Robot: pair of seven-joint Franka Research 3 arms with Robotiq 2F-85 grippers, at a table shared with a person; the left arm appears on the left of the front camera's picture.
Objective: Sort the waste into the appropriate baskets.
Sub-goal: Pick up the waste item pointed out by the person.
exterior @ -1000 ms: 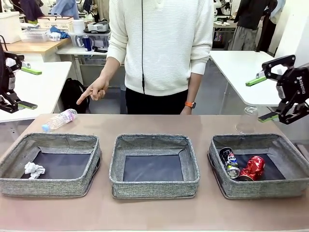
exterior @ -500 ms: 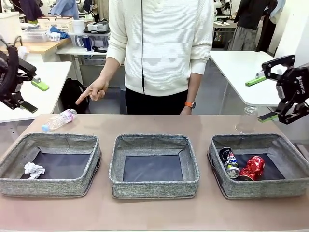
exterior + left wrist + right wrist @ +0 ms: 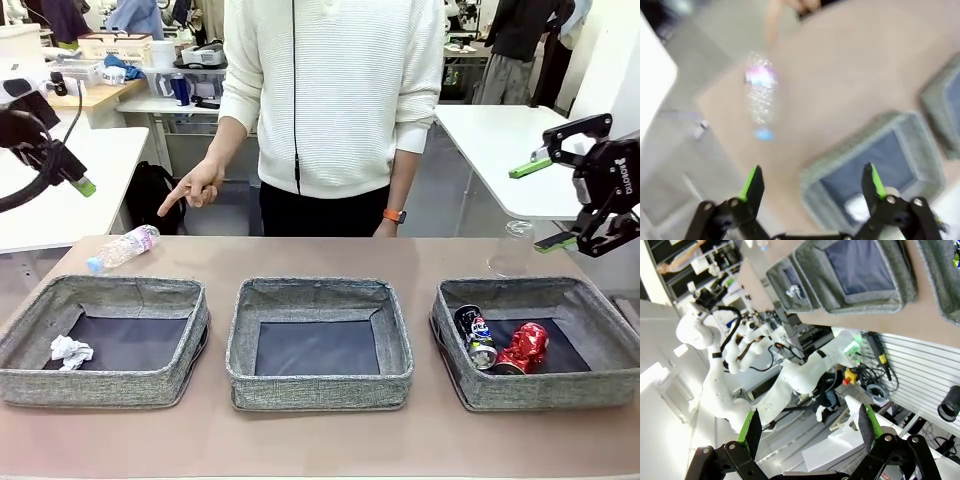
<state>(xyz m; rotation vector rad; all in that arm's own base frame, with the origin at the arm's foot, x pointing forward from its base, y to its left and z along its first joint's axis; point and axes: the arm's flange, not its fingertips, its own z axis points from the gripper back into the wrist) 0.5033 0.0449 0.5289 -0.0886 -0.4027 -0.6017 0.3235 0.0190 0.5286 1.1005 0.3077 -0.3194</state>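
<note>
Grey woven fabric is forming the middle basket [image 3: 320, 291], and you are looking at its dark bottom lying bare. Left of it, the left basket [image 3: 100, 290] is holding the crumpled white paper ball [image 3: 70, 350]. Right of it, the right basket [image 3: 545, 290] is holding the dark printed can [image 3: 475, 337] and the crushed red can [image 3: 525, 347] side by side. Beyond the middle basket and off to its left, the pink-labelled bottle [image 3: 122, 248] is lying on its side on the table [image 3: 320, 440], its blue cap pointing away from the middle basket. Beyond it and to its right, the clear plastic cup is standing upright. The person's hand [image 3: 195, 188] is pointing a finger down and leftward, behind and left of the middle basket. Your left gripper [image 3: 812, 172] is hovering high, far left of the middle basket, jaws spread wide and holding nothing. Your right gripper [image 3: 530, 207] is hanging far right of it, jaws likewise wide apart and empty.
</note>
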